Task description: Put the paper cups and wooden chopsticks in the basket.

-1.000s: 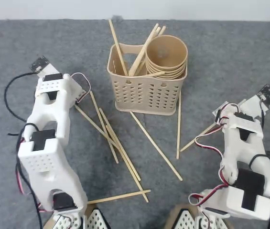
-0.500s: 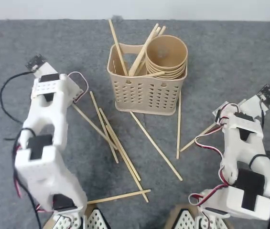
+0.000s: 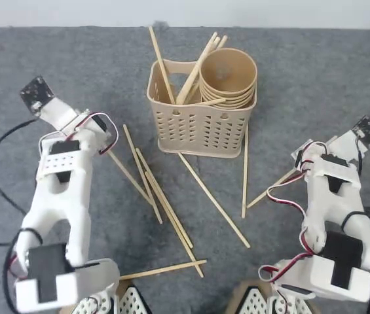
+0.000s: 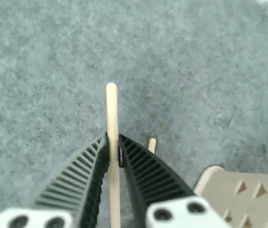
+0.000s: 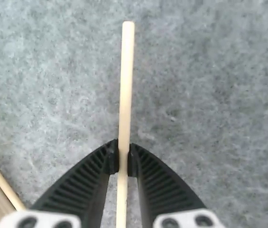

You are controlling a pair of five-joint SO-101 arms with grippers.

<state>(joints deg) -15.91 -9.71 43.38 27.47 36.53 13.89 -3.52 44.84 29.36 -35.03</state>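
Grey carpet [image 3: 54, 59] covers the table. Nearest the arm bases, a loose chopstick [image 3: 162, 269] lies flat on it. Farther on, the left claw [image 4: 114, 142] is pinched narrow around the left chopstick [image 4: 111, 109], gripping it close to its end, lifted above the carpet. Another stick's tip [image 4: 152, 144] shows just beside the fingers. The right claw [image 5: 123, 156] is clamped the same way on the right chopstick [image 5: 126, 76], which juts out past the fingertips. Between the two arms, scattered chopsticks [image 3: 165, 209] lie crossing one another. Beyond them stands the basket [image 3: 201, 131]. It holds stacked paper cups [image 3: 228, 69] at one side, with leaning chopsticks [image 3: 194, 65] beside them.
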